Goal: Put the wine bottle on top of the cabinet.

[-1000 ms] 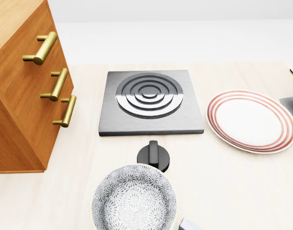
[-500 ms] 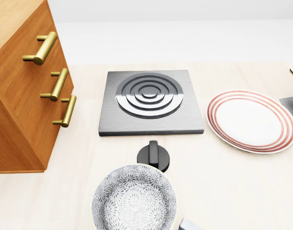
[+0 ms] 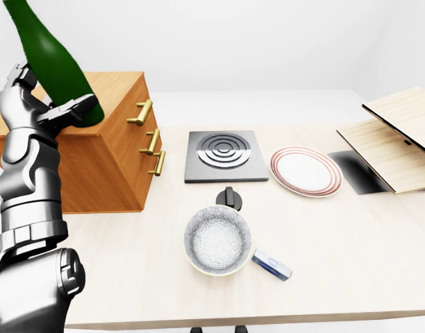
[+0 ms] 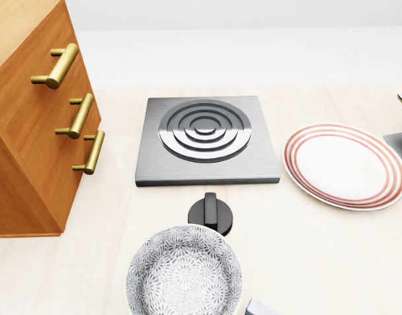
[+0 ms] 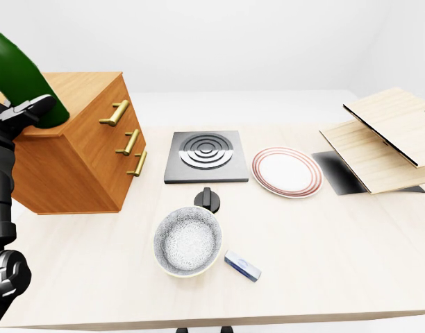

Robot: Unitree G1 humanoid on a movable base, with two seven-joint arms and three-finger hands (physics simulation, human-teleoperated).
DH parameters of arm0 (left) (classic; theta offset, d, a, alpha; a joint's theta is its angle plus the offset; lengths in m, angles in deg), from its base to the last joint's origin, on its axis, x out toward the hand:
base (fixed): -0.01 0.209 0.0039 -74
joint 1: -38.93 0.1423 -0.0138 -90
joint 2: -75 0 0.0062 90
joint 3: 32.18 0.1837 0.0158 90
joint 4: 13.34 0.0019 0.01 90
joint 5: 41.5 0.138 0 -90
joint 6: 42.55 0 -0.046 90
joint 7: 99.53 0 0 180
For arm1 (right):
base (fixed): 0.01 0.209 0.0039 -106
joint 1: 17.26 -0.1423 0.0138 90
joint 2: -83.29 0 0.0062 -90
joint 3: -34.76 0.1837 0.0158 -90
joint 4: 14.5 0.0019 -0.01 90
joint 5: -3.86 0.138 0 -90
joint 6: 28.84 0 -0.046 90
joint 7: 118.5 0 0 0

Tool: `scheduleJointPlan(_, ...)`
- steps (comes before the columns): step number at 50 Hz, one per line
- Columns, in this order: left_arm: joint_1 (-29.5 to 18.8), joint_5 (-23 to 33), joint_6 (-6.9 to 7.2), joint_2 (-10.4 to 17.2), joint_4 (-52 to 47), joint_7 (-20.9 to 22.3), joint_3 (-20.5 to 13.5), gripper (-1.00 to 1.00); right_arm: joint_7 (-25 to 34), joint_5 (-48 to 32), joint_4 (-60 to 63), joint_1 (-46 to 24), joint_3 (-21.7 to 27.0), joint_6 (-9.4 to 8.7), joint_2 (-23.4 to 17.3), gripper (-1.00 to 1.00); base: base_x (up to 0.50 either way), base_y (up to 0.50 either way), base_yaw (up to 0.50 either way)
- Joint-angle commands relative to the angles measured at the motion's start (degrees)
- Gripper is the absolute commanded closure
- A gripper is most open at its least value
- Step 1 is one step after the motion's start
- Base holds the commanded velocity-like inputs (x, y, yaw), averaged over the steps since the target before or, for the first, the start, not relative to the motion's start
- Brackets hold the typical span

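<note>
no readable text, labels, or numbers

Dark green glass wine bottle [image 3: 54, 61] cut by top edge (neck unseen); base sticking out past silver three-finger left hand [image 3: 60, 111].

I see a pale wooden bench [image 3: 351, 250] carrying the cabinet [image 3: 108, 163] at left, a burner plate [image 3: 225, 155], its black knob [image 3: 230, 198] and a red-ringed plate [image 3: 306, 171]. Nearer me lie a patterned bowl [image 3: 218, 240], a small blue-and-white box [image 3: 271, 264], and light boards [image 3: 393, 139] at right.
</note>
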Motion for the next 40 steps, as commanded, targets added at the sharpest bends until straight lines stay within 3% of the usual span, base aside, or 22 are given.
scheduleJointPlan(1,2.07,-0.01,0.00,-0.47,1.26,0.00,0.40,-0.52,-0.46,0.00,0.00,-0.21,0.00,0.00,-0.16,-1.00,0.00,0.00,0.00)
scheduleJointPlan(9,3.37,-1.67,0.00,1.44,-4.68,-0.68,-1.11,-0.46,-0.97,0.00,0.00,-0.29,0.00,0.00,-0.39,-1.00,0.00,0.00,0.00)
scheduleJointPlan(10,4.55,-2.60,0.00,2.11,-8.17,-1.35,-1.98,-0.53,-0.89,0.00,0.00,-0.28,0.00,0.00,-0.33,-1.00,0.00,0.00,0.00)
scheduleJointPlan(13,5.67,-4.23,0.00,3.54,-13.13,-2.78,-3.41,-1.00,-1.39,0.00,0.00,-0.40,0.00,0.00,-0.41,-1.00,0.00,0.00,0.00)
scheduleJointPlan(15,6.61,-6.35,0.00,5.28,-18.75,-4.12,-5.30,-1.00,-2.07,0.00,0.00,-0.50,0.00,0.00,-0.54,-1.00,0.00,0.00,0.00)
scheduleJointPlan(18,6.50,-12.16,0.00,10.06,-28.74,-8.41,-9.11,-1.00,-2.21,0.00,0.00,-0.63,0.00,0.00,-0.68,-1.00,0.00,0.00,0.00)
scheduleJointPlan(19,6.79,-12.91,0.00,10.37,-29.28,-8.93,-9.09,-1.00,-2.17,0.00,0.00,-0.62,0.00,0.00,-0.68,-1.00,0.00,0.00,0.00)
scheduleJointPlan(26,5.58,-25.16,0.00,19.55,-38.56,-18.28,-13.97,-1.00,-1.27,0.00,0.00,-0.34,0.00,0.00,-0.52,-1.00,0.00,0.00,0.00)
scheduleJointPlan(31,5.88,-38.80,0.00,28.63,-41.16,-23.88,-16.93,-1.00,-1.13,0.00,0.00,-0.21,0.00,0.00,-0.34,-1.00,0.00,0.00,0.00)
scheduleJointPlan(33,8.53,-46.25,0.00,32.40,-43.32,-27.17,-19.56,-1.00,-1.08,0.00,0.00,-0.26,0.00,0.00,-0.32,-1.00,0.00,0.00,0.00)
scheduleJointPlan(36,16.93,-56.73,0.00,37.71,-48.67,-31.32,-26.37,-1.00,-0.17,0.00,0.00,-0.15,0.00,0.00,-0.24,-1.00,0.00,0.00,0.00)
scheduleJointPlan(40,28.95,-66.25,0.00,37.32,-59.89,-33.97,-39.54,-1.00,1.03,0.00,0.00,0.07,0.00,0.00,-0.02,-1.00,0.00,0.00,0.00)
